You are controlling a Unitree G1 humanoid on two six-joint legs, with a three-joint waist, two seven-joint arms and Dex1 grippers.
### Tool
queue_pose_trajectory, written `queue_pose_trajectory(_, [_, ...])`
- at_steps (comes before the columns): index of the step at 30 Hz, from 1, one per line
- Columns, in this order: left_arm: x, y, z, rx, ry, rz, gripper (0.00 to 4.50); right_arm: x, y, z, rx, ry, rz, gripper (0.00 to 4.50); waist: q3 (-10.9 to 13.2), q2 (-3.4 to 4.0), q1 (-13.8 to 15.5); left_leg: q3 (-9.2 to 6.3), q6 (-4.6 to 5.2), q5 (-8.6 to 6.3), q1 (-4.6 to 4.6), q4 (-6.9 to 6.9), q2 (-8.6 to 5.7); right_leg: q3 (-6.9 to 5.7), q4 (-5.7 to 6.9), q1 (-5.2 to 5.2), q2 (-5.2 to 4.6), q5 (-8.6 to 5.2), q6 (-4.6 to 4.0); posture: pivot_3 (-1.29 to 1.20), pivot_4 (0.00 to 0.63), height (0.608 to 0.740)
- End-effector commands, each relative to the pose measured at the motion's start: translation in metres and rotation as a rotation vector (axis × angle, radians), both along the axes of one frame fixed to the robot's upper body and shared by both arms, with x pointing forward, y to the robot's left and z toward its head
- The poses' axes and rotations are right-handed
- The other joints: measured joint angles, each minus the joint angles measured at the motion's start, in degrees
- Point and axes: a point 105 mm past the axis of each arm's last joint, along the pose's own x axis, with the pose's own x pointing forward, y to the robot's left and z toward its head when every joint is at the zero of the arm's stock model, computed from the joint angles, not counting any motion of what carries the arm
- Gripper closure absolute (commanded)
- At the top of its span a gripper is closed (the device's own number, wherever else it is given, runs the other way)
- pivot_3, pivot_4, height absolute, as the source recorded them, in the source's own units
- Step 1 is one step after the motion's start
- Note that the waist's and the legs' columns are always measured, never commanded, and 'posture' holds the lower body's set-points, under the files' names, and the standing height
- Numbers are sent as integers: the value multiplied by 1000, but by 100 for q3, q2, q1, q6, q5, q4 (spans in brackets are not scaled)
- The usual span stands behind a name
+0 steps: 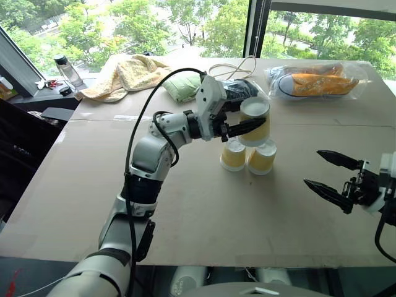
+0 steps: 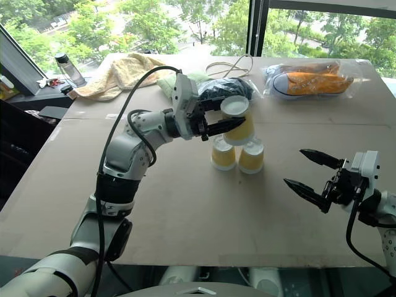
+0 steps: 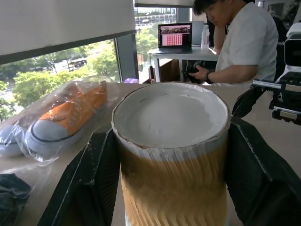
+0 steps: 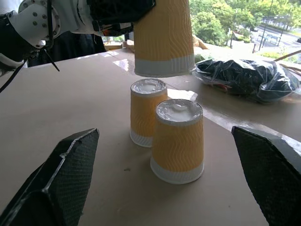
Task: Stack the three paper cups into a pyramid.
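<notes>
**A:** From the head views, what do you have?

**B:** My left gripper (image 1: 250,125) is clenched on the third cup (image 1: 254,121), upside down, hanging just above the two base cups (image 1: 248,156). Those stand inverted and just beside each other on the brown table (image 1: 185,210). My right gripper (image 1: 328,174) is off to the right, well apart from the cups, jaws spread and carrying nothing.

**A:** Left wrist view?

**B:** The held cup's white base faces up, a shallow recessed disc with a rolled edge. The black fingers (image 3: 89,183) press the ribbed yellow-orange wall on both sides. I judge it very light and thin, easy to crush, so a mid-wall grip with little force suits it. The ribbing should stop slipping.

**A:** Right wrist view?

**B:** The held cup's white rim hangs clear above both bases, not yet touching. They're tapered, so the landing spots are small and I think a nudge would topple them.
</notes>
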Motion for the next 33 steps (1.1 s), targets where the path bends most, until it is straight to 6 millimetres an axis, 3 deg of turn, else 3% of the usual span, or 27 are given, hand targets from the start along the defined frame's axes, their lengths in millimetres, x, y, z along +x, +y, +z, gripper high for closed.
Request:
queue_pose_trajectory(1, [-3, -8, 5, 30, -56, -50, 2078, -7, 3, 14, -2, -64, -13, 0, 0, -1, -3, -1, 0, 0, 0, 0, 0, 0, 0, 0, 0, 0, 0, 0, 150, 740])
queue_pose_trajectory(15, [3, -10, -2, 75, -86, -64, 2078, -11, 4, 17, -3, -63, -36, 0, 1, -3, -28, -2, 1, 0, -2, 3, 0, 1, 1, 0, -2, 0, 1, 0, 150, 740])
queue_pose_trajectory(22, [6, -2, -3, 85, -81, -39, 2078, -11, 6, 17, -4, -63, -42, 0, 1, -3, -34, -2, 1, 0, -1, 3, 0, 1, 2, 0, -2, 0, 1, 0, 150, 740])
queue_pose_trajectory(23, [7, -2, -3, 83, -82, -35, 1013, -11, 6, 17, -4, -63, -42, 0, 1, -3, -34, -2, 1, 0, -1, 3, 0, 1, 2, 0, -2, 0, 1, 0, 150, 740])
queue_pose_trajectory(25, [7, -2, -3, 79, -83, -26, 156, -10, 6, 16, -3, -63, -41, 0, 1, -3, -34, -2, 1, 0, -2, 3, 0, 0, 2, 0, -2, 0, 1, 0, 150, 740])
queue_pose_trajectory(33, [-3, 5, 12, 37, -92, -37, 61, -8, 2, 15, -6, -57, -37, 0, 1, -2, -39, -2, 1, 0, -1, 3, 0, 1, 5, 0, -2, 0, 1, 0, 150, 740])
